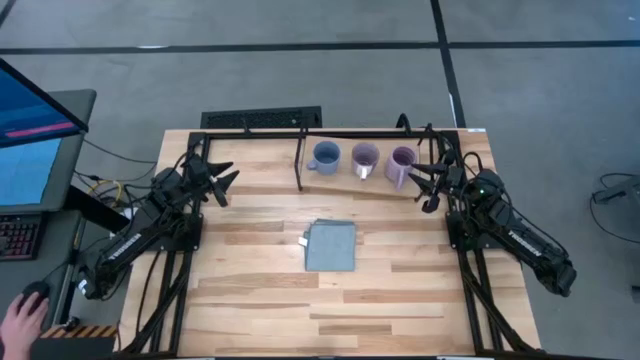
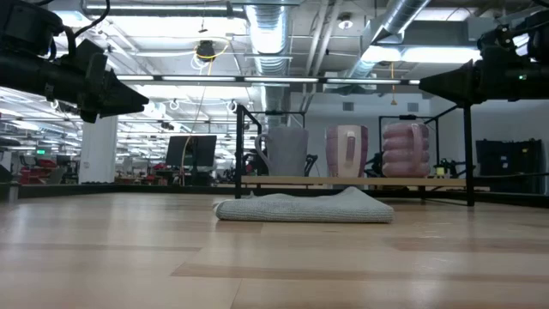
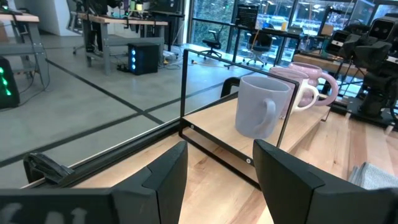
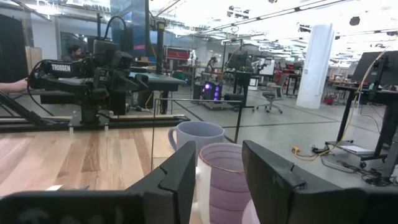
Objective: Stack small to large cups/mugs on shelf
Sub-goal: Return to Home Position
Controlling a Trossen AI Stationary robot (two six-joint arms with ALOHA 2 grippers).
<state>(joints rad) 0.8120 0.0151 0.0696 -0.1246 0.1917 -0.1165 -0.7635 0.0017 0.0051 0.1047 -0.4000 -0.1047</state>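
Both my tools are empty with their fingers partly open. My left tool hangs over the bench at about 10 o'clock from the folded grey cloth, well apart from the shelf. My right tool sits at about 2 o'clock from the cloth, just beside the shelf's 3 o'clock end.

The shelf stands at the bench's 12 o'clock edge. All three mugs stand on it upright in a row: the blue mug at the 9 o'clock end, the smooth purple mug in the middle and the ribbed purple mug at the 3 o'clock end. They are side by side, not nested.

I judge the placing done, so the risk lies in pulling back. My right tool's fingers point towards the ribbed purple mug and the black frame rod beside it. If I swing or lift carelessly, a finger could catch that rod or the mug's handle. That could drag the light shelf, tip the end mug or knock it into its neighbour. My left tool has more room, and I see little risk there.
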